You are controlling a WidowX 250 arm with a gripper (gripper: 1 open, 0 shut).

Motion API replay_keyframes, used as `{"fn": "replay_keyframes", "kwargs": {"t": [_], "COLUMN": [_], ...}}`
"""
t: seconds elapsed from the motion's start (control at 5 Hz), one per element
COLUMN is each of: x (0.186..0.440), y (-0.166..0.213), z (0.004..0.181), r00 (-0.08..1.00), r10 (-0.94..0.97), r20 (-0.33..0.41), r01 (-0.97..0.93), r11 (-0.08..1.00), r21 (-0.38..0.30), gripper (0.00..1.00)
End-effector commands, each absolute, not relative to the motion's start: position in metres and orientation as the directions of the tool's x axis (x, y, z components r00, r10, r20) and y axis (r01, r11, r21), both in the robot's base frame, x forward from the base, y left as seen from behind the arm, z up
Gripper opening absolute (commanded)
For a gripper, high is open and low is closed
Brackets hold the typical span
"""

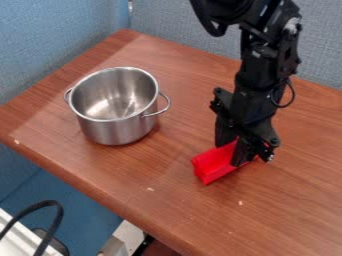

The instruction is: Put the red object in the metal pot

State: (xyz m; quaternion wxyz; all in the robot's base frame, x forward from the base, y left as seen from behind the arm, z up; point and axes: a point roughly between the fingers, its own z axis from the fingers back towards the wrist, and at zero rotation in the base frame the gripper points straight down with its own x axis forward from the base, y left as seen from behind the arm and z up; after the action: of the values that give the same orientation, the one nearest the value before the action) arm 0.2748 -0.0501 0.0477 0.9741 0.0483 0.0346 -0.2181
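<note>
A round, shiny steel pot with small loop side handles sits upright on a brown wooden worktop, at about ten o'clock in the view; its open top shows bare metal inside, with nothing in it. The red block lies on the worktop just below the centre, near five o'clock, outside the pot and well apart from it. A black robot arm reaches down from one o'clock, and its jaws are closed on the block's far end, covering part of it
</note>
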Motion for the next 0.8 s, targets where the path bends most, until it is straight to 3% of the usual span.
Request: {"fn": "replay_keyframes", "kwargs": {"t": [0.0,0.6], "x": [0.281,0.281], "y": [-0.042,-0.034], "z": [0.068,0.087], "r00": [0.915,0.937], "r10": [-0.403,-0.35], "r20": [-0.03,-0.005], "r01": [0.404,0.349], "r11": [0.909,0.931], "r21": [0.101,0.11], "gripper": [0.0,0.0]}}
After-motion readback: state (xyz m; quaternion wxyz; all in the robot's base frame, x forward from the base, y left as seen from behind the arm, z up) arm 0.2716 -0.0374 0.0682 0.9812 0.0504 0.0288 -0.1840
